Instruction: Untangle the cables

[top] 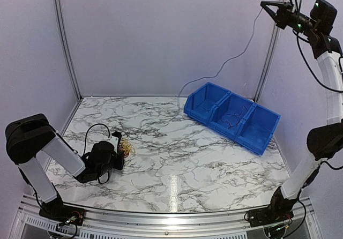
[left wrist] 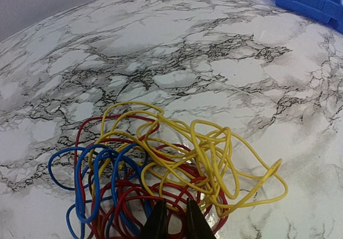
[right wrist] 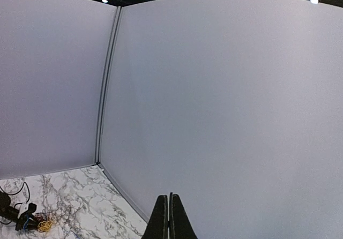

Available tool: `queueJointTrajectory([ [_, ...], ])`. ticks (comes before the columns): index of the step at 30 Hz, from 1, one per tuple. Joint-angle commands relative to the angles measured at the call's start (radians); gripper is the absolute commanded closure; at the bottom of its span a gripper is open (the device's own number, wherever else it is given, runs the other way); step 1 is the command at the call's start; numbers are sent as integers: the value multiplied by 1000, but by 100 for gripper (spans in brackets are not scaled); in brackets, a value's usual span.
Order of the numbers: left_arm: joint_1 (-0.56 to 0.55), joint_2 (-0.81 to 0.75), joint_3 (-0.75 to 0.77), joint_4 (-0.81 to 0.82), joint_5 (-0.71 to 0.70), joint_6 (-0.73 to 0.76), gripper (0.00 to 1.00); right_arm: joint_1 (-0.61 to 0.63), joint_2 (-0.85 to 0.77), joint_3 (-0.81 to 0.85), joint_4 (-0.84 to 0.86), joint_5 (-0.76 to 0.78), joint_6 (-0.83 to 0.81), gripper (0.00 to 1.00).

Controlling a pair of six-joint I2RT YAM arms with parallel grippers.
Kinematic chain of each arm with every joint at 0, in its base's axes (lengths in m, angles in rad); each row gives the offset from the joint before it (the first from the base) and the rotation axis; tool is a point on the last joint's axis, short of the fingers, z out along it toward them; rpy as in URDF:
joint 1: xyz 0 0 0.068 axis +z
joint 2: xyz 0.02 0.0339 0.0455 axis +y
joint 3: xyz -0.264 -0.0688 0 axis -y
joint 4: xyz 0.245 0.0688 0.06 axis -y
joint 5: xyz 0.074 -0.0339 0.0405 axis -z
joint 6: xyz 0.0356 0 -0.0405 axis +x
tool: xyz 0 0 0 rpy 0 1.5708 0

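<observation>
right hand (right wrist: 169,217) sat bottom centre, fingers pressed together, aimed at plain grey wall panels (right wrist: 230,105) with a vertical corner seam. Marble surface (right wrist: 75,196) showed lower left only. Small cables (right wrist: 44,224) tangle lay there, beside a dark arm; detail too small.

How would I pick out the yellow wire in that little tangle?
On the left side of the white, grey-veined marble table, a small tangle of thin wires lies at the tips of the left gripper. In the left wrist view, the yellow wire forms its top and right part, in wide loose loops. The red wire and blue wire beside it bunch tighter, lower left.
</observation>
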Motion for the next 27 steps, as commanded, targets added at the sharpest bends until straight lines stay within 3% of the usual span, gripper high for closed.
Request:
queueJointTrajectory([
  [1,10,49,-23,-78,-31,-25,86,-88,-36,20,144,-34,113,100],
  [18,8,-31,-32,-77,-29,-42,82,-89,40,-60,251,26,142,100],
  [27,8,-61,-14,-112,-39,-38,79,26,93,25,294,-11,175,100],
])
